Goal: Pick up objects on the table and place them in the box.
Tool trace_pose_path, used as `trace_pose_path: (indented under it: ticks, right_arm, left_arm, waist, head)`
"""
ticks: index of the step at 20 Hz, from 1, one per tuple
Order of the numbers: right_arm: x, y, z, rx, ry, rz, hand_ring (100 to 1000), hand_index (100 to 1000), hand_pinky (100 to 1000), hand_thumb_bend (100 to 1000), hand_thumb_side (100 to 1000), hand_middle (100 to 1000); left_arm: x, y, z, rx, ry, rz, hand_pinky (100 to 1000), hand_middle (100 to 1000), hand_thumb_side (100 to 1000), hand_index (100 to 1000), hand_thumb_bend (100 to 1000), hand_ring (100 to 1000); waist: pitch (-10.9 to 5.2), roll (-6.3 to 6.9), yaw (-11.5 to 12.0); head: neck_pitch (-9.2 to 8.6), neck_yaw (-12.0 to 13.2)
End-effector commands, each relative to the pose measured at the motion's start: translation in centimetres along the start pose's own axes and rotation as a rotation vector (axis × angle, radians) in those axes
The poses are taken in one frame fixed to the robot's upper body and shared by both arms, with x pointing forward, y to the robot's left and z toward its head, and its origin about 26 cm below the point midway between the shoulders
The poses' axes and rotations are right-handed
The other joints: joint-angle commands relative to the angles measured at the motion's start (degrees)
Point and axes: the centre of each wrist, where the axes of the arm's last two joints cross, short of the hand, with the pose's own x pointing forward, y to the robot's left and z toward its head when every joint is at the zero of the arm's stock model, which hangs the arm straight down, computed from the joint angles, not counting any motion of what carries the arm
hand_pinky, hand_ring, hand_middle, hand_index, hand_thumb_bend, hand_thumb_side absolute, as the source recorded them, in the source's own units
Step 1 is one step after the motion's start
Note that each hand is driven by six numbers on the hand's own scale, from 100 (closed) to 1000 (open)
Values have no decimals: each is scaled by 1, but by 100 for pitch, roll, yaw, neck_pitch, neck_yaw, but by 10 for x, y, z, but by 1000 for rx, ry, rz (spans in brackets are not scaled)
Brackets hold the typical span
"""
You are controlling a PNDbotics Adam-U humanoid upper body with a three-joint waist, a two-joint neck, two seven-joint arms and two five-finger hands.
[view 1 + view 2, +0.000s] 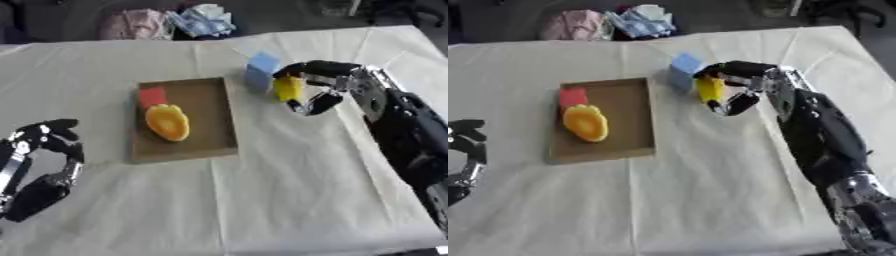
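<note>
Two in the box (226, 117), two to go

Right robot hand (325, 85) is open around the yellow piece (287, 88); blue block (261, 70) waits at its 11 o'clock.

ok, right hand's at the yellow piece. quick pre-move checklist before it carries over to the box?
1. Hold on the yellow piece: not ok. The right hand has its fingers and thumb still open around it.
2. Piece clear of the table: cannot tell from these views.
3. Blue block as an obstacle: not ok. It stands close beside the yellow piece, on the box side; whether they touch, cannot tell.
4. Room in the box: ok. The red block and orange object fill its left part; the right part and near end are bare.
5. Left hand out of the way: ok. It rests at the lower left, off the box.
</note>
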Motion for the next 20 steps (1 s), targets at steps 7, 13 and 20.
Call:
trace_pose_path:
  ticks: [7,13,20]
  right_arm:
    - [-12,2,12,-31,58,96,844,925,863,100,273,794]
    - [-12,4,12,-199,59,111,590,761,683,100,230,547]
    - [-12,6,11,-365,46,109,395,615,510,100,202,380]
  left_arm:
    - [3,5,0,10,-14,-13,655,613,558,840,100,568]
    - [3,5,1,10,-12,-10,656,613,555,840,100,568]
    - [3,4,1,11,-11,-8,656,613,554,840,100,568]
  waist:
    - [-108,-26,-15]
    - [-118,-6,-22]
    - [-119,7,-27]
  head:
    - [26,-33]
    - [26,-58]
    - [26,-75]
